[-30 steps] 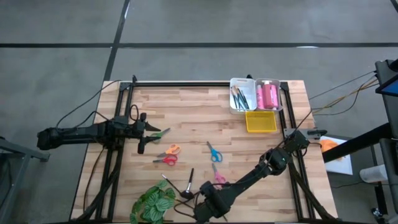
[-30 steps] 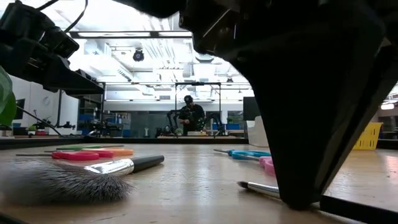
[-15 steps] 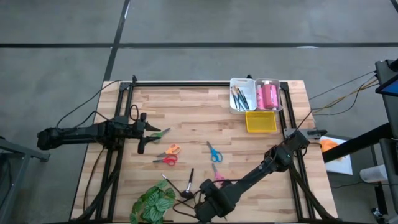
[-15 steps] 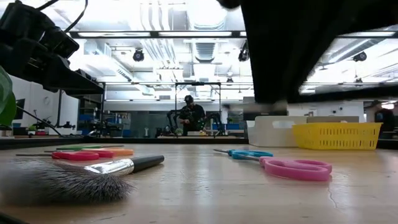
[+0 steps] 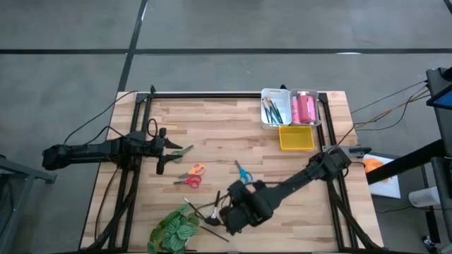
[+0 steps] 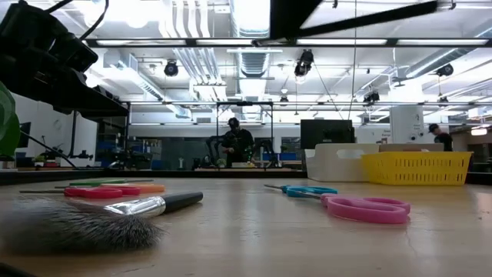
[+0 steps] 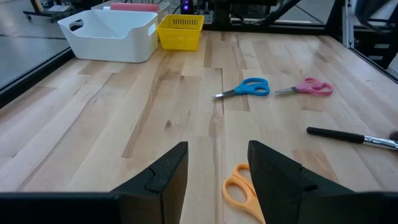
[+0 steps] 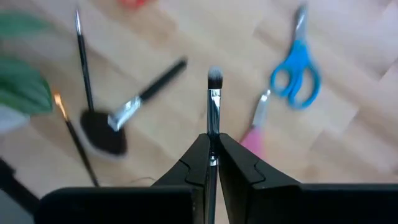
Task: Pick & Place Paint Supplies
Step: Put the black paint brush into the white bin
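My right gripper [image 8: 212,142] hangs above the table's near middle [image 5: 227,212], shut on a thin brush [image 8: 213,102] with a small dark tip. Under it lie a fat brush [image 8: 134,106], two thin brushes [image 8: 81,56], blue scissors [image 8: 295,74] and pink scissors [image 8: 255,127], flat on the wood. Red and orange scissors [image 5: 191,176] lie left of centre. My left gripper [image 5: 164,149] waits open at the left, with green scissors [image 5: 181,150] just beyond its fingers and an orange handle [image 7: 239,190] between them. Pink tubes [image 5: 305,108] lie in a far-right bin. My right gripper pinches the thin brush between its two fingertips, on the handle just behind the metal ferrule [image 8: 213,127]. The fingers come steeply from above. The ferrule and bristle tip [image 8: 214,78] stick out past the fingertips, and the brush is lifted clear of the table.
Two white bins [image 5: 275,107] and a yellow basket [image 5: 296,137] stand at the far right. A green leafy plant [image 5: 173,229] sits at the near edge, left of my right gripper. A person [image 6: 234,138] shows far behind the table.
My right gripper has risen from the table near the front edge, out of the low view, and gone toward the far edge. The thin brush, which lay on the wood, has come up with it and is clear of the table.
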